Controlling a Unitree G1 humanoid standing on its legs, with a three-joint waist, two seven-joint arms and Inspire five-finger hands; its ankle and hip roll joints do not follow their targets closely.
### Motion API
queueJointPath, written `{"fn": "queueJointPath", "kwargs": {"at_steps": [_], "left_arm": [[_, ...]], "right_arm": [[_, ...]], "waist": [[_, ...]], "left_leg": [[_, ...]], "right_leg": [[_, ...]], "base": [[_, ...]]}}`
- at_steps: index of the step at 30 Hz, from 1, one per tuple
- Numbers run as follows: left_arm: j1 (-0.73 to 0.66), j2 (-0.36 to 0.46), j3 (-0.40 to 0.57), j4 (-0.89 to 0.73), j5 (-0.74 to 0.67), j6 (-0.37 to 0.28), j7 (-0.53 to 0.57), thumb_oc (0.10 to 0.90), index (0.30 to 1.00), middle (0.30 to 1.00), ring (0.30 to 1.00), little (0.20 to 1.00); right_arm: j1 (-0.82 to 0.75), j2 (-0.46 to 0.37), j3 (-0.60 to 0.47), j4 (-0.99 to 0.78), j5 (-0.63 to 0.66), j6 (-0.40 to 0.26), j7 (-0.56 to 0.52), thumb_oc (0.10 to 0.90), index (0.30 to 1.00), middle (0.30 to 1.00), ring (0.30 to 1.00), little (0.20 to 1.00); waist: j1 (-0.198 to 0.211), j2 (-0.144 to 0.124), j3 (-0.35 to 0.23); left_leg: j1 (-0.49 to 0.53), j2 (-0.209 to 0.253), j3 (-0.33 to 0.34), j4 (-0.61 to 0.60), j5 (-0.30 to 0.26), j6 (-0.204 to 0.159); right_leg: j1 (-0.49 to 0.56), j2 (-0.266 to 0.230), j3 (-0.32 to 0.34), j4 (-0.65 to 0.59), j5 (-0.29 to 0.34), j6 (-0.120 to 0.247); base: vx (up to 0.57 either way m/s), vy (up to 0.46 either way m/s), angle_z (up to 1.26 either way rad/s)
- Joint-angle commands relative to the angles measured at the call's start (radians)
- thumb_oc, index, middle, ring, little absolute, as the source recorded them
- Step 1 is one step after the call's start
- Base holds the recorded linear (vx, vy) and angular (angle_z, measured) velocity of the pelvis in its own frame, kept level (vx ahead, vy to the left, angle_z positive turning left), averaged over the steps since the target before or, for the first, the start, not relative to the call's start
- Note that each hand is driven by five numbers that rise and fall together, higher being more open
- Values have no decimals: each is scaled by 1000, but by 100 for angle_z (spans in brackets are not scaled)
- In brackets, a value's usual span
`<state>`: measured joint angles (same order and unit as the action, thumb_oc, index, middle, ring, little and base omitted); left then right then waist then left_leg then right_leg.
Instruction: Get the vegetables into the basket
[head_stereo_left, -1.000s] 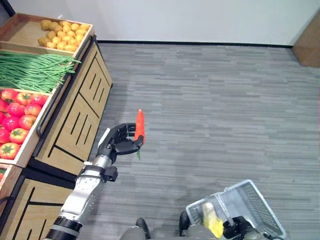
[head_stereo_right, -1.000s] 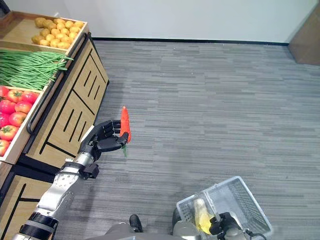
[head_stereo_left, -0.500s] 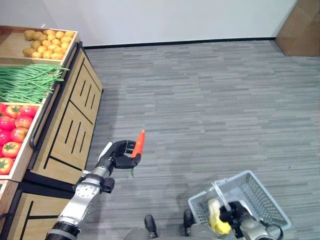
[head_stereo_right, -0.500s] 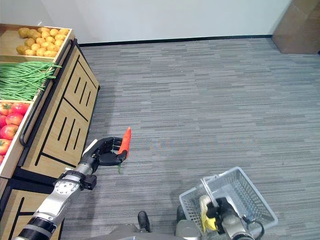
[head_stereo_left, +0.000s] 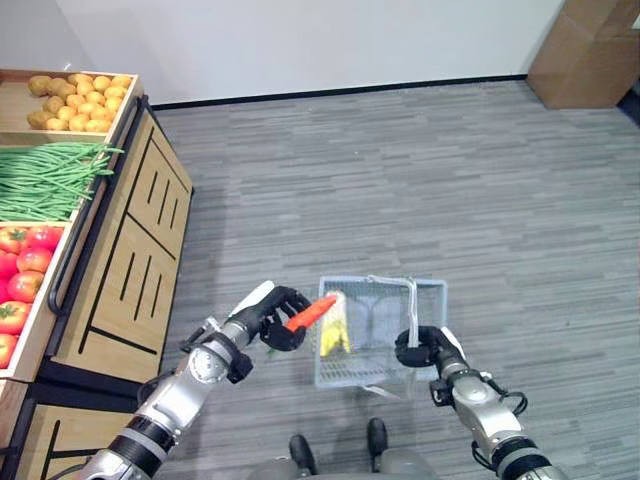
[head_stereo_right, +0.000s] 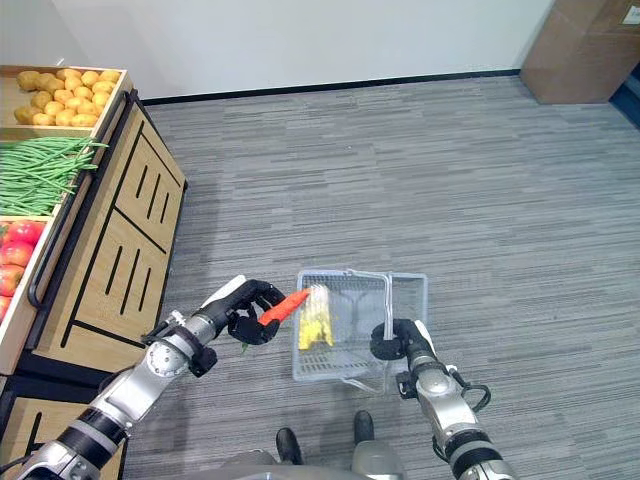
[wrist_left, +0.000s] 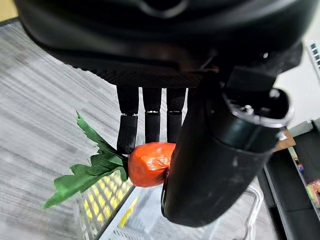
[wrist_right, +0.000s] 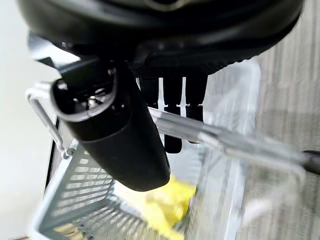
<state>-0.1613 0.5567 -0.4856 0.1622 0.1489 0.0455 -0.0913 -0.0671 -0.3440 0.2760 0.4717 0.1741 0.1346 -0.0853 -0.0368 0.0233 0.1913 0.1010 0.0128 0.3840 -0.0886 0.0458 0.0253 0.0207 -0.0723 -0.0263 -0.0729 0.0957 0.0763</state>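
Left eye view, lower centre of the frame: my left robot hand (head_stereo_left: 268, 318) is clamped on a carrot (head_stereo_left: 312, 312), whose tip reaches over the left rim of the wire basket (head_stereo_left: 430, 293). My right robot hand (head_stereo_left: 422, 347) curls round the basket's handle (head_stereo_left: 411, 310). A yellow vegetable (head_stereo_left: 333, 332) lies inside the basket.

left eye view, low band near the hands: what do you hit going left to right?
tomatoes → wooden stand → left hand → carrot → yellow item in the basket → basket handle → right hand
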Motion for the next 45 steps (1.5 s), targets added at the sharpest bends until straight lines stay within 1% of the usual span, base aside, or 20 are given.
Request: {"fn": "queueJointPath", "kwargs": {"at_steps": [1, 8, 10, 13, 14, 17, 20, 22, 23, 24, 25, 27, 30, 32, 33, 34, 39, 42, 44, 45], "left_arm": [[-128, -26, -33, 31, 69, -71, 26, 400, 300, 300, 300, 300], [-180, -96, -112, 207, 146, -52, 19, 400, 300, 300, 300, 300], [-194, -146, -143, 331, 176, -43, 21, 400, 300, 300, 300, 300], [-215, -220, -161, 516, 196, -26, 21, 400, 300, 300, 300, 300], [-217, -222, -161, 519, 197, -28, 22, 400, 300, 300, 300, 300], [-239, -292, -153, 759, 240, -10, 57, 400, 300, 300, 300, 300], [-243, -323, -122, 866, 230, -5, 74, 400, 300, 300, 300, 300], [-244, -325, -117, 893, 254, -11, 73, 400, 300, 300, 300, 300], [-166, -259, -86, 862, 260, -25, 85, 400, 300, 300, 300, 300], [-117, -226, -57, 846, 255, -48, 47, 400, 300, 300, 300, 300], [-116, -225, -56, 844, 255, -48, 46, 400, 300, 300, 300, 300], [-83, -204, -76, 814, 273, -63, 12, 400, 300, 300, 300, 300], [-66, -181, -111, 739, 285, -87, -3, 400, 300, 300, 300, 300], [-61, -172, -121, 698, 281, -91, -8, 400, 300, 300, 300, 300], [-61, -172, -121, 697, 280, -91, -9, 400, 300, 300, 300, 300], [-39, -164, -117, 639, 256, -93, -14, 400, 300, 300, 300, 300], [-19, -143, -112, 583, 242, -94, -21, 400, 300, 300, 300, 300], [-4, -128, -108, 545, 236, -96, -30, 400, 300, 300, 300, 300], [10, -115, -97, 501, 214, -92, -35, 400, 300, 300, 300, 300], [12, -114, -96, 498, 213, -91, -36, 400, 300, 300, 300, 300]], "right_arm": [[-76, -4, -12, -124, 24, -112, 3, 400, 300, 300, 300, 300], [-62, -25, 79, -229, -29, -110, 72, 400, 300, 300, 300, 300], [-72, -29, 137, -252, -52, -107, 107, 400, 300, 300, 300, 300], [-96, -36, 188, -306, -19, -119, 151, 400, 300, 300, 300, 300], [-97, -37, 188, -306, -19, -119, 151, 400, 300, 300, 300, 300], [-103, -52, 230, -417, 71, -137, 189, 400, 300, 300, 300, 300], [-93, -53, 253, -476, 193, -144, 222, 400, 300, 300, 300, 300], [-86, -66, 273, -512, 246, -140, 248, 400, 300, 300, 300, 300], [-87, -88, 255, -546, 262, -132, 250, 400, 300, 300, 300, 300], [-72, -89, 244, -569, 303, -133, 279, 400, 300, 300, 300, 300], [-71, -89, 244, -570, 303, -133, 279, 400, 300, 300, 300, 300], [-114, -131, 281, -583, 327, -125, 331, 400, 300, 300, 300, 300], [-175, -169, 313, -590, 295, -133, 366, 400, 300, 300, 300, 300], [-209, -200, 314, -598, 216, -145, 363, 400, 300, 300, 300, 300], [-209, -200, 314, -599, 215, -145, 363, 400, 300, 300, 300, 300], [-264, -257, 309, -616, 9, -158, 359, 400, 300, 300, 300, 300], [-256, -275, 291, -630, 9, -154, 374, 400, 300, 300, 300, 300], [-265, -294, 294, -614, -96, -156, 374, 400, 300, 300, 300, 300], [-276, -302, 287, -590, -210, -148, 370, 400, 300, 300, 300, 300], [-276, -301, 287, -590, -211, -148, 370, 400, 300, 300, 300, 300]], "waist": [[-3, -14, -52], [-20, -15, -60], [-28, -15, -63], [-36, -15, -66], [-35, -14, -66], [-48, -15, -71], [-56, -19, -71], [-56, -22, -71], [-46, -20, -65], [-38, -20, -65], [-37, -20, -66], [-19, -18, -65], [-10, -14, -64], [-10, -12, -63], [-10, -12, -63], [-10, -5, -61], [-10, 0, -60], [-8, 3, -59], [-7, 8, -58], [-8, 8, -59]], "left_leg": [[20, -4, -26, 40, -129, 23], [25, -2, -13, 48, -135, 21], [24, 1, -11, 58, -139, 19], [22, 5, -5, 62, -138, 15], [21, 5, -3, 61, -137, 15], [28, 7, 10, 61, -136, 10], [26, 10, 16, 65, -137, 7], [26, 12, 24, 66, -135, 4], [28, 12, 23, 68, -137, 4], [28, 12, 22, 69, -136, 3], [27, 12, 24, 68, -135, 2], [26, 14, 20, 72, -134, 0], [27, 14, 14, 73, -135, 1], [26, 14, 9, 73, -135, 1], [26, 14, 9, 73, -135, 1], [24, 13, -3, 73, -136, 2], [18, 13, -17, 75, -136, 3], [14, 13, -24, 80, -138, 4], [11, 14, -29, 86, -142, 5], [11, 14, -29, 87, -142, 5]], "right_leg": [[-33, -31, -17, 110, -112, 53], [-29, -31, -9, 106, -108, 54], [-27, -32, -10, 108, -109, 53], [-31, -30, -6, 109, -111, 52], [-32, -30, -5, 108, -108, 51], [-33, -27, 1, 113, -110, 50], [-36, -26, 6, 115, -111, 49], [-38, -23, 13, 113, -107, 46], [-35, -25, 10, 113, -108, 46], [-32, -26, 9, 110, -108, 47], [-33, -25, 11, 108, -106, 46], [-26, -28, 3, 101, -104, 47], [-18, -33, -7, 97, -104, 47], [-16, -34, -11, 95, -104, 46], [-15, -34, -11, 95, -104, 46], [-11, -36, -22, 95, -105, 43], [-7, -38, -32, 94, -109, 40], [-5, -40, -39, 95, -112, 38], [-3, -39, -41, 95, -114, 36], [-3, -39, -42, 95, -113, 36]], "base": [[0, 0, 0], [10, 3, -4], [10, -15, -4], [-5, -9, -5], [4, -1, -13], [8, -4, -11], [-3, -8, -6], [0, 0, 0], [0, 0, 0], [-11, -14, -8], [-11, -29, -6], [-5, -13, -2], [-16, -15, 7], [-6, -5, 3], [0, 0, 0], [0, 0, 0], [-3, -13, 5], [2, -13, 6], [9, -15, 11], [9, -13, 8]]}}
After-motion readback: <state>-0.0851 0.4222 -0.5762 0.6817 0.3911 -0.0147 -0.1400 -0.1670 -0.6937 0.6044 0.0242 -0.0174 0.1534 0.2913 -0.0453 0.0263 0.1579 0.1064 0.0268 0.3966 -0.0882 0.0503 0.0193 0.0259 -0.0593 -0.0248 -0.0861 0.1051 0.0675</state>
